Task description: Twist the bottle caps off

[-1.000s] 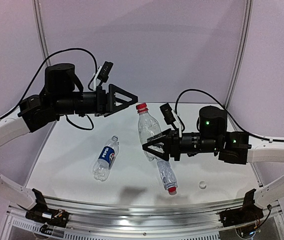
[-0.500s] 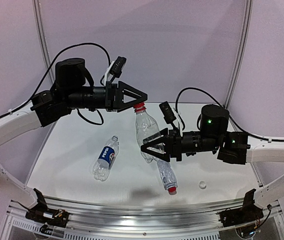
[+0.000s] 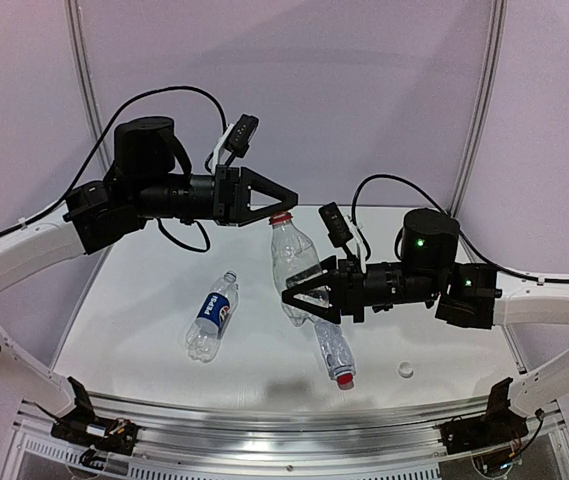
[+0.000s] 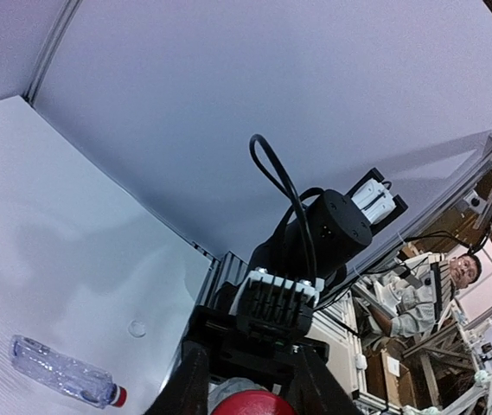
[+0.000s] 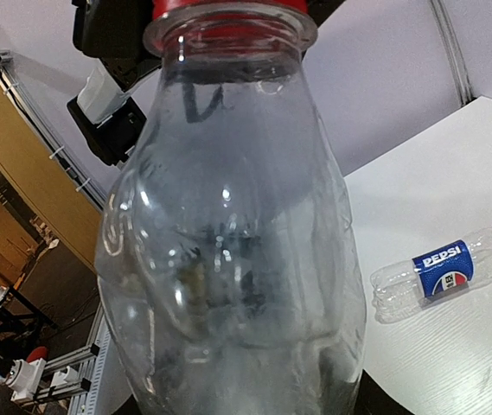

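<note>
A clear unlabelled bottle (image 3: 291,258) stands nearly upright in the air, my right gripper (image 3: 299,291) shut round its lower body. In the right wrist view this bottle (image 5: 228,242) fills the frame and hides the fingers. Its red cap (image 3: 281,217) sits between the fingers of my left gripper (image 3: 286,206), which come in from the left and press on both sides of the cap (image 4: 254,404). A Pepsi bottle (image 3: 212,315) without a cap lies on the table. A ribbed bottle (image 3: 332,348) lies below the right gripper, its red cap (image 3: 345,380) pointing to the front.
A loose whitish cap (image 3: 405,369) lies on the white table (image 3: 134,300) near the right arm. Beyond the table's edge, the left wrist view shows a seated person (image 4: 427,290) among equipment. Cables loop over both arms.
My left arm swung right to the bottle's top and its jaws closed from wide open onto the red cap. The right gripper and its bottle barely moved.
</note>
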Controlling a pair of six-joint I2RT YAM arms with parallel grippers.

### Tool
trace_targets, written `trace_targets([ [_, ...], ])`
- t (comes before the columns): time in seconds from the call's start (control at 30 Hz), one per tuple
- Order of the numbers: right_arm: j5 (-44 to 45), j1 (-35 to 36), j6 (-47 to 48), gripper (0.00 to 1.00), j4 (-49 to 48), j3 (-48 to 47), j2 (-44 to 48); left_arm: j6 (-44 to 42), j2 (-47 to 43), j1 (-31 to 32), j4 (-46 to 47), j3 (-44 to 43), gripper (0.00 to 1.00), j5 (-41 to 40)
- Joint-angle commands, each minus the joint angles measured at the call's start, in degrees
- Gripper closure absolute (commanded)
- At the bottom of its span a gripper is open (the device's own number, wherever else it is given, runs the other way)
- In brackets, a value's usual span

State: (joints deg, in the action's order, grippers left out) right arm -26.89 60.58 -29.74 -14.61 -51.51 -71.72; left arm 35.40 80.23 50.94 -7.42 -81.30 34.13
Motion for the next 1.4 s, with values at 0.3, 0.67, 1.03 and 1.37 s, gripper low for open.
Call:
trace_targets([
  [0.3,8.3,-0.1,3.6,0.68,6.0,-4.3,-1.5,-1.8,2.2,0.4,-12.9,-6.9,0.96,-9.1],
  [0.67,28.8,-0.1,9.6,0.68,23.7,-9.8,-0.6,4.5,8.2,0.5,-23.1,-15.1,0.89,-23.0],
  [1.03,23.3,-0.1,7.0,0.68,19.7,-5.2,0.3,4.4,7.9,-1.1,-17.6,-14.2,0.34,-18.4],
  [1.37,14.7,-0.2,4.4,0.68,10.2,-1.5,2.0,-0.8,-3.9,-3.5,-11.6,-1.9,0.12,-13.4],
])
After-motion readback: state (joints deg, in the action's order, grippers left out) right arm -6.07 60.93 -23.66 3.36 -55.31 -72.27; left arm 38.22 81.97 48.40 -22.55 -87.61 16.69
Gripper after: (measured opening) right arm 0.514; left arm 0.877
